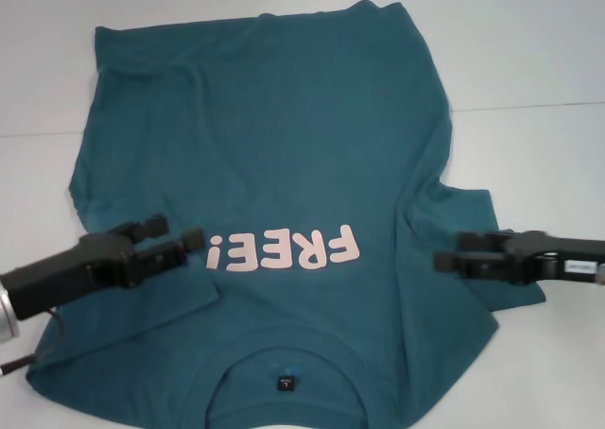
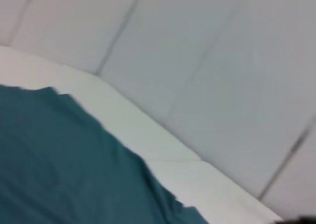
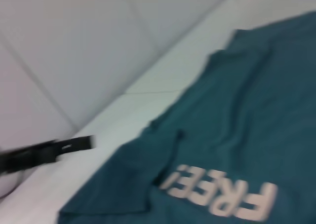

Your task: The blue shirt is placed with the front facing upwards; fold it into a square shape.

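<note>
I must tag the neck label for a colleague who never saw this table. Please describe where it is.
Find the blue shirt spread on the white table. Follow it to the neckline at the near edge, below the pink FREE! lettering. The small black label there is the only black mark on the cloth.

Lab-like setup: plain white table (image 1: 529, 51), bare panelled wall (image 2: 207, 51).

bare table (image 1: 529, 60) around blue shirt (image 1: 274, 145)

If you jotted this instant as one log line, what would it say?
blue shirt: flat, front up, left sleeve folded in | left claw: over left sleeve | right claw: over right sleeve | table: white
</note>
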Robot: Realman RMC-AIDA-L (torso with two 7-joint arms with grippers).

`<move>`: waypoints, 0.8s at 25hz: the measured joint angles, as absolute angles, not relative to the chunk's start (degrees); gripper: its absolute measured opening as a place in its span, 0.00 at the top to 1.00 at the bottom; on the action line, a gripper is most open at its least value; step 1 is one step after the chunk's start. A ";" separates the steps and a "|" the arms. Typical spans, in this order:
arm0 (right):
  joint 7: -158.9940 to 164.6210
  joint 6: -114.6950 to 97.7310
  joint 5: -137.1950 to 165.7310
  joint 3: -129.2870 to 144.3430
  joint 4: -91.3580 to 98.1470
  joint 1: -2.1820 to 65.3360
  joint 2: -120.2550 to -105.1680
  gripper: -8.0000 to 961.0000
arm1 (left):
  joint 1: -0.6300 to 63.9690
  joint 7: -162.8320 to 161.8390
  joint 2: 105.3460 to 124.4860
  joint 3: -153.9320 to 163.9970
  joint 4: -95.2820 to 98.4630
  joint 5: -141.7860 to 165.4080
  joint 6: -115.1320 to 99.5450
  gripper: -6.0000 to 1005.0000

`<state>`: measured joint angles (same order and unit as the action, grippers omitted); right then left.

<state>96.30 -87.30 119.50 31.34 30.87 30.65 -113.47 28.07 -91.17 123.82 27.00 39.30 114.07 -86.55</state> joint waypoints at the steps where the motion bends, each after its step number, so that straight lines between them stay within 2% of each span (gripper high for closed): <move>1: 97.95 -86.72 119.61 31.47 31.13 30.41 -112.92 0.02 | 28.02 -89.44 123.87 27.05 38.70 114.07 -87.28 0.12; 5: 105.48 -84.22 119.79 31.72 32.15 29.40 -110.44 0.02 | 27.95 -83.88 123.89 27.06 36.31 114.10 -88.51 0.10; 9: 112.56 -81.64 120.63 31.69 33.45 28.79 -109.40 0.02 | 28.08 -82.22 123.90 27.48 35.38 114.71 -88.54 0.10; 20: 118.66 -75.00 124.63 31.72 34.49 28.67 -109.54 0.02 | 28.44 -80.19 123.93 33.38 35.77 115.71 -88.63 0.10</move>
<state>118.66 -75.00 124.63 31.73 34.49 28.67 -109.54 28.44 -80.19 123.93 33.38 35.77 115.71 -88.63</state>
